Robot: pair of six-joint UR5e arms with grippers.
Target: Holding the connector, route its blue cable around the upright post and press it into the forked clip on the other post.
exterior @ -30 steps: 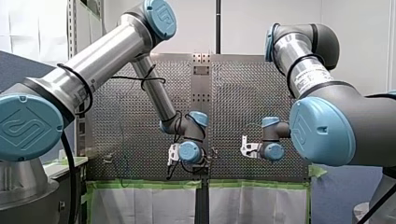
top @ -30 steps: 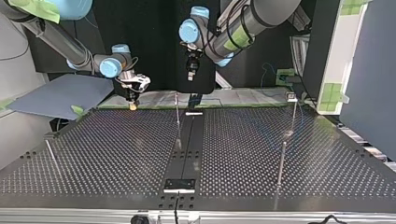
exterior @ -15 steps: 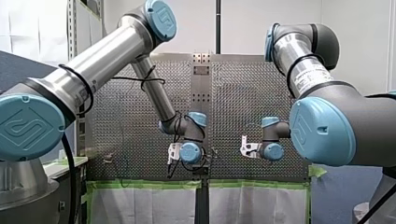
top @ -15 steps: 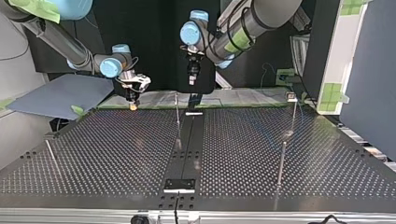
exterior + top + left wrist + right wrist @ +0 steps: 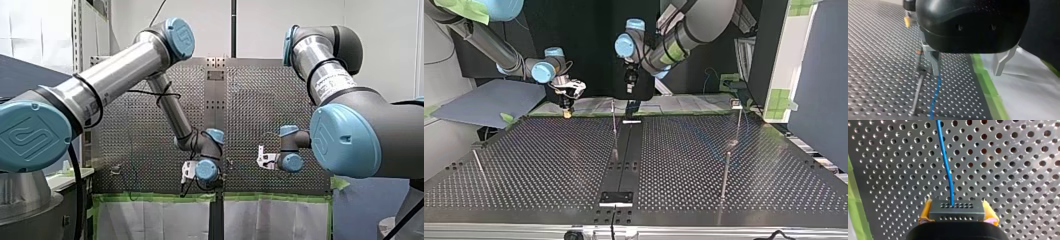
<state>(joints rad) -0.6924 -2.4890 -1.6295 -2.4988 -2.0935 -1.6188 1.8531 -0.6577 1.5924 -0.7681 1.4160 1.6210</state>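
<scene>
My right hand (image 5: 958, 213) has its yellow pads (image 5: 926, 211) clamped on the grey connector (image 5: 956, 206), over the desk (image 5: 1010, 170) near the edge lined with green tape (image 5: 853, 202). The blue cable (image 5: 946, 162) leaves the connector's face and runs over the perforations. My left hand (image 5: 967, 66) has its fingers (image 5: 934, 61) spread wide, gripping nothing; the cable passes just beside one.

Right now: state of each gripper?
Left gripper: open, holding nothing.
Right gripper: shut on the dark grey rectangular connector of the thin blue cable.
</scene>
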